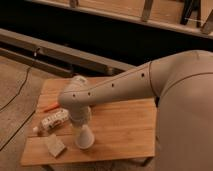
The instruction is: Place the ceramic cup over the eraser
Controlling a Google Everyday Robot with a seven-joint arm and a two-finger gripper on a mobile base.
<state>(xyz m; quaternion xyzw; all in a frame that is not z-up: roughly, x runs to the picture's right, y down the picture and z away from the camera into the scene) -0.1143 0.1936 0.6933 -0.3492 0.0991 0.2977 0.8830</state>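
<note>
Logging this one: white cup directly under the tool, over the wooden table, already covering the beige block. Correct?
Not quite. In the camera view the ceramic cup is under the tool, over the wooden table, but the beige block lies uncovered beside the cup, apart from it.

Slatted wooden table (125, 125) on a concrete floor (12, 70), orange pen (50, 106) near the table's left edge, white bottle with dark marks on the table just in front of the pen, black cable (15, 92) on the floor left of the table, long grey rail (60, 50) behind the table, gripper (81, 124) low over the table's front left.
</note>
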